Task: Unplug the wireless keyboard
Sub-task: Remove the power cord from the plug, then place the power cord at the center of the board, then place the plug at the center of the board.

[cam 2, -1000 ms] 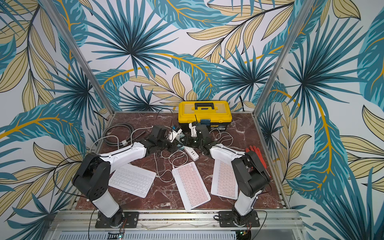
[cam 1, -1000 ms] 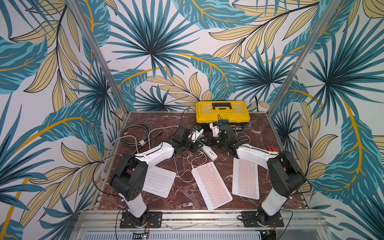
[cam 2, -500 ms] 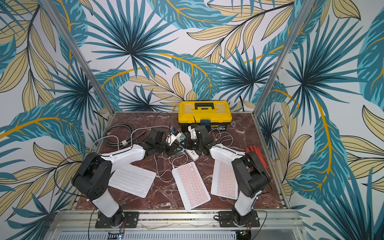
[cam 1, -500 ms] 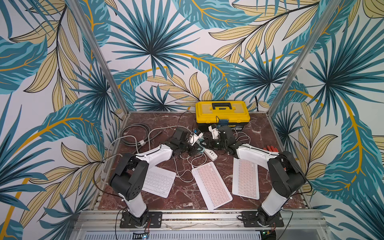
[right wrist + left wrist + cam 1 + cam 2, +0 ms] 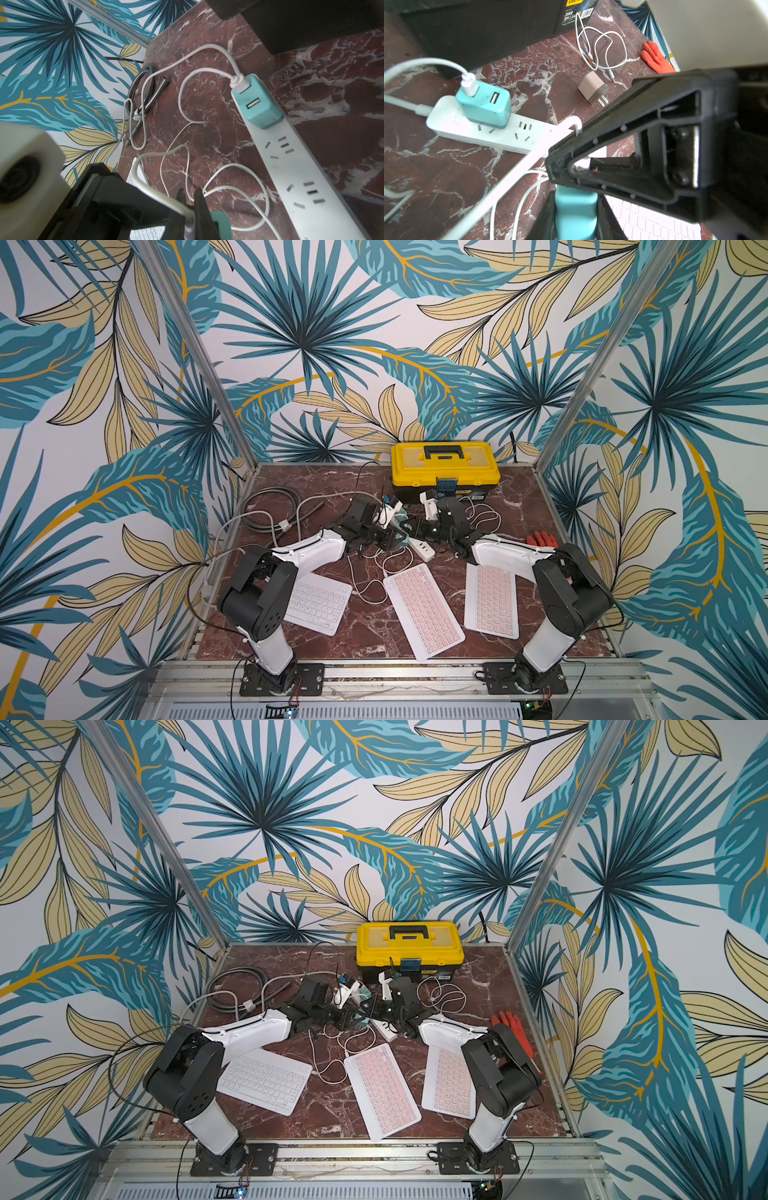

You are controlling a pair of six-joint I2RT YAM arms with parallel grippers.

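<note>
Room: power strip (image 5: pixel 420 548) is boxed in. Yellow toolbox (image 5: pixel 444 462) sits close behind it. Grey hose coil (image 5: pixel 158 91) is off to its left by the frame post. Loose beige adapter (image 5: pixel 592 89) and red glove (image 5: pixel 540 539) are to its right. White keyboard (image 5: pixel 316 605), middle pink keyboard (image 5: pixel 424 610) and right pink keyboard (image 5: pixel 492 601) fan out on its near side, with cable loops on the marble between.

Vs a second ago: both arms in about the same spot, keyboards unmoved.

Left gripper (image 5: pixel 576 207) is clamped on a teal charger (image 5: pixel 576 216) close over the strip. Right gripper (image 5: pixel 190 209) is pinched on the USB plug (image 5: pixel 190 226) at that charger; can't tell if it's seated. Second teal charger (image 5: pixel 483 106) is plugged into the strip's far end. Middle pink keyboard lies just near-side of both claws. The pinched white cable (image 5: pixel 153 193) runs toward a keyboard edge; can't confirm which board.
</note>
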